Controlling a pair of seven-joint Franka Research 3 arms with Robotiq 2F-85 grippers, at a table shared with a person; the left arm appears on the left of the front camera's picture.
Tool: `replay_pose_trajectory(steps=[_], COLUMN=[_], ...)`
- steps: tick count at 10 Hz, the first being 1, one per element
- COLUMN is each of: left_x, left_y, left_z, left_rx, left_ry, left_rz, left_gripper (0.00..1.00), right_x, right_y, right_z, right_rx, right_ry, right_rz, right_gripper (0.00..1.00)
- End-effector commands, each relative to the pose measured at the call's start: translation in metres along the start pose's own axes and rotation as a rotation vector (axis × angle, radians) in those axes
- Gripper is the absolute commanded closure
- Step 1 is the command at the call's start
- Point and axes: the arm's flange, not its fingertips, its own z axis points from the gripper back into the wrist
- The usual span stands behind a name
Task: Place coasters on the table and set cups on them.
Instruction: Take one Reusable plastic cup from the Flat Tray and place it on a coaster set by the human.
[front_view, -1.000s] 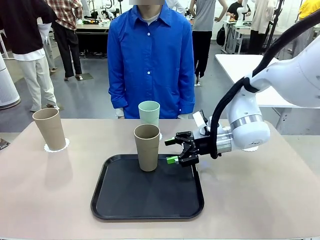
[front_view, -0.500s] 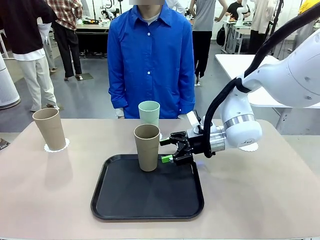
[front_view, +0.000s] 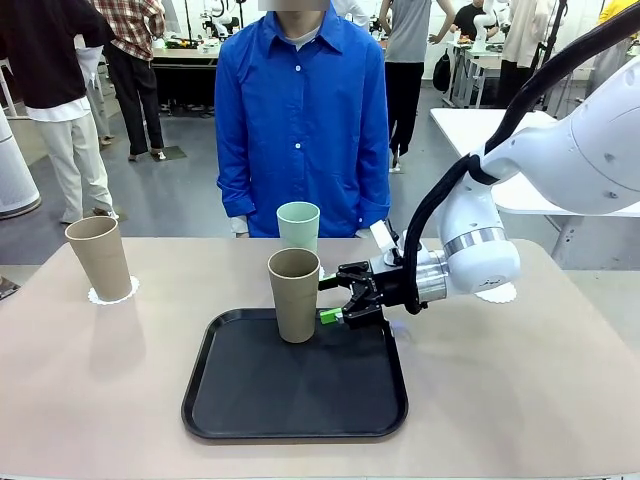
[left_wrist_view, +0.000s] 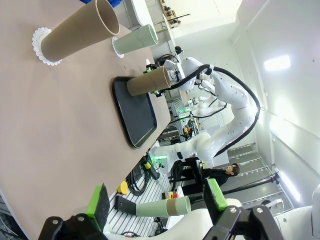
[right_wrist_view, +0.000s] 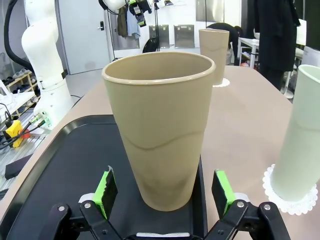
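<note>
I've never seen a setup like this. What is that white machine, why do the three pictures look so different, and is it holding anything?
The white machine is a robot arm; there are two, each ending in a two-finger gripper with green pads. The wide picture comes from a fixed camera looking across the tan table at a person in a blue shirt. The other two come from cameras on the arms' wrists, so one looks tilted and the other close up.

On the table lies a black tray with a tan cup standing on it. A second tan cup and a mint green cup each stand on a white paper coaster.

The right gripper is open, its fingers just short of the tray's cup. The left gripper is open too, holding nothing.
</note>
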Motion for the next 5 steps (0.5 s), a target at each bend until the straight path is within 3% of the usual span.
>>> replay_pose_trajectory(steps=[1,5], left_x=[-0.001,-0.001], left_y=[-0.003,-0.003], left_z=[0.000,0.000], left_rx=[0.011,0.011], left_ry=[-0.005,-0.005], left_rz=[0.017,0.017], left_gripper=[0.00,0.00], right_x=[0.000,-0.003], right_y=[-0.009,-0.012], right_z=[-0.012,-0.025], right_rx=[-0.003,0.020], right_ry=[-0.010,-0.017], right_rz=[-0.008,0.002], right_gripper=[0.00,0.00])
